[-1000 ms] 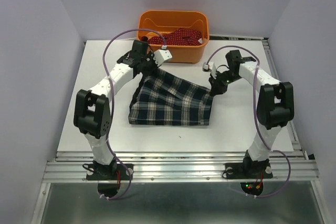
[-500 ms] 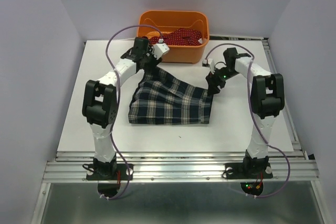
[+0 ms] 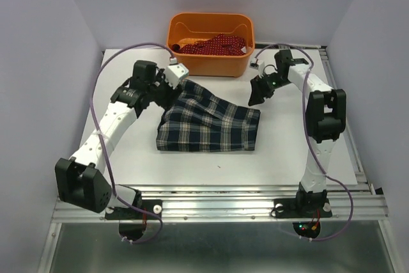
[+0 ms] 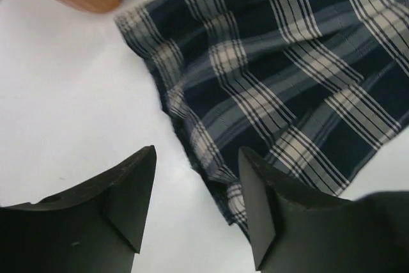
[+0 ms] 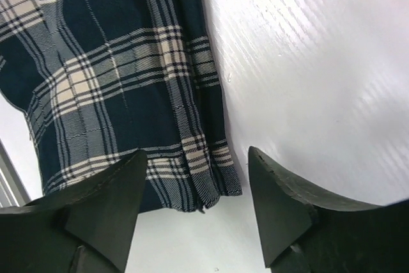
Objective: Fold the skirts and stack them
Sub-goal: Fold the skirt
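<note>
Tartan skirt [image 3: 208, 126] spread flat on the table [image 3: 121, 145], left gripper [image 4: 197, 158] and right gripper [image 5: 198, 156] both parted and empty over its far corners, apparently poised for folding.

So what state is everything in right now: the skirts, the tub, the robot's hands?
Orange tub: upright at the table's far edge.
Red skirt: bunched inside the tub.
Tartan skirt: spread on the table, not gripped.
Left hand: open, empty, over the tartan skirt's edge.
Right hand: open, empty, over its corner.
</note>
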You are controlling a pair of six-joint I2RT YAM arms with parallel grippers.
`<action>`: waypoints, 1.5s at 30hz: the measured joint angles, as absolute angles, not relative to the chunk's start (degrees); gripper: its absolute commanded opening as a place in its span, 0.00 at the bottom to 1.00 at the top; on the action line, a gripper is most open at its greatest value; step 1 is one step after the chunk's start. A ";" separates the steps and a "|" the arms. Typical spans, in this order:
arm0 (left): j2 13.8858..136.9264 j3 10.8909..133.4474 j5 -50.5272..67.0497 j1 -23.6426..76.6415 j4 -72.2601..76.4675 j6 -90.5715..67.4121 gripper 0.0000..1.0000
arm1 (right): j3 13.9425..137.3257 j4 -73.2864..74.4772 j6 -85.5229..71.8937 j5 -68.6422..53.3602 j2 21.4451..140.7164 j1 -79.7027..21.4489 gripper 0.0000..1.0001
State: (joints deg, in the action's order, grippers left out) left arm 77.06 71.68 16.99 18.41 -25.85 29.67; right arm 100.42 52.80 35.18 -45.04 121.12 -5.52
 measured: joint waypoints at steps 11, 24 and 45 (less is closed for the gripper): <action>84.88 61.43 18.41 21.93 -32.93 33.21 0.35 | 86.80 49.54 30.20 -45.39 122.26 -5.56 0.18; 116.18 86.48 12.71 20.82 -28.25 31.81 0.31 | 62.37 46.06 17.87 -47.11 106.13 -8.25 0.20; 71.90 63.88 24.40 14.74 -5.10 13.65 0.82 | 67.02 26.72 -7.27 -48.07 80.42 -19.11 0.88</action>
